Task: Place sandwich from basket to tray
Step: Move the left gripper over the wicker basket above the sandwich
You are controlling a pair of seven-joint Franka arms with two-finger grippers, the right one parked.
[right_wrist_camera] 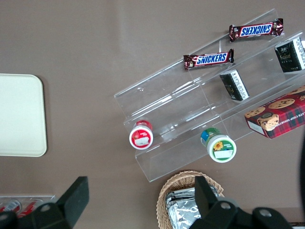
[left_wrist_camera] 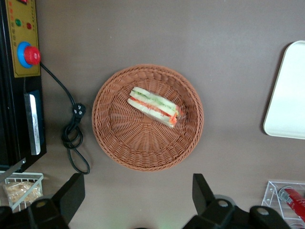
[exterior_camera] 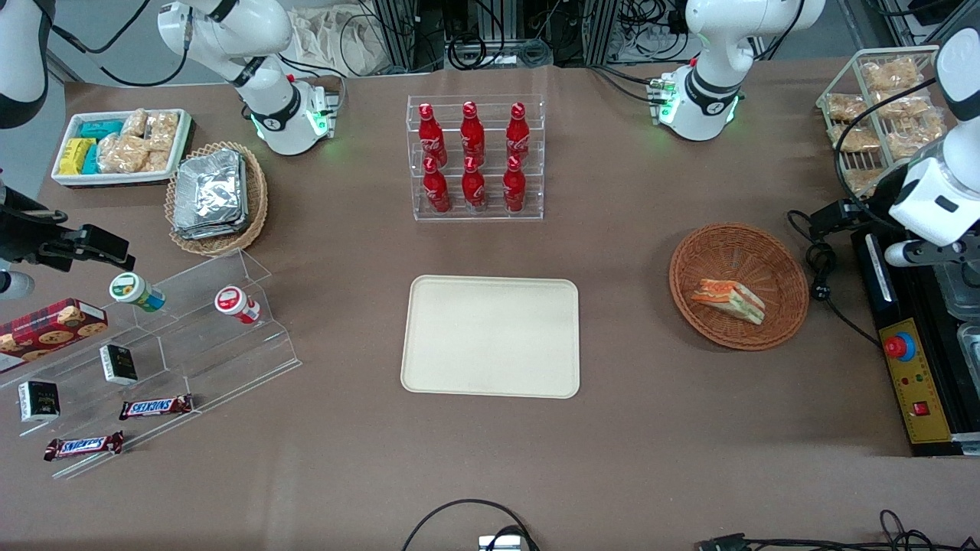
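Note:
The sandwich (exterior_camera: pixel 729 300) (left_wrist_camera: pixel 154 106), a white-bread wedge with orange-red and green layers, lies on its side in the round reddish-brown wicker basket (exterior_camera: pixel 781 260) (left_wrist_camera: pixel 138 148) toward the working arm's end of the table. The cream rectangular tray (exterior_camera: pixel 490 337) (left_wrist_camera: pixel 288 100) lies flat and bare at the table's middle, apart from the basket. My gripper (exterior_camera: pixel 929 251) (left_wrist_camera: pixel 137 194) hangs high above the table beside the basket, open, with nothing between its fingers (left_wrist_camera: pixel 71 191). It touches neither basket nor sandwich.
A clear rack of red bottles (exterior_camera: pixel 475 157) stands farther from the front camera than the tray. Beside the basket lie a coiled black cable (exterior_camera: pixel 821 264) (left_wrist_camera: pixel 72 136) and a black-and-yellow control box with a red button (exterior_camera: pixel 902 346) (left_wrist_camera: pixel 29 55). A wire basket of snack bags (exterior_camera: pixel 880 115) stands near the working arm.

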